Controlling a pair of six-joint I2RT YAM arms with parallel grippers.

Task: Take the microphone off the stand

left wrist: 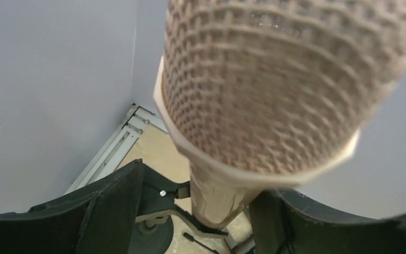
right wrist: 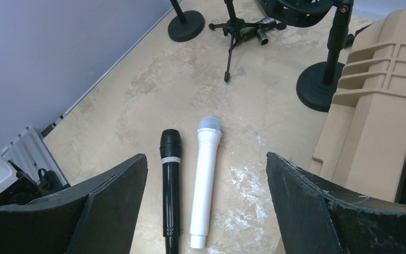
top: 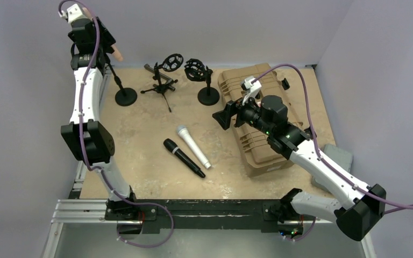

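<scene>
The microphone (left wrist: 275, 79), with a rose-gold mesh head and handle, sits upright in the clip of its stand (left wrist: 164, 193) and fills the left wrist view. In the top view only its pinkish end (top: 117, 52) shows beside my raised left gripper (top: 99, 37) at the far left, above the stand's round black base (top: 125, 97). The handle is between the fingers of my left gripper (left wrist: 206, 180). The right finger is against it and a gap shows beside the left finger. My right gripper (top: 223, 115) (right wrist: 205, 156) hovers open and empty over the table's middle.
A black microphone (top: 183, 157) (right wrist: 171, 180) and a white one (top: 192, 146) (right wrist: 205, 180) lie side by side mid-table. A tan hard case (top: 258, 107) (right wrist: 380, 132) sits at the right. A tripod stand (top: 161, 83) and a round-base stand with a shock mount (top: 207, 94) stand at the back.
</scene>
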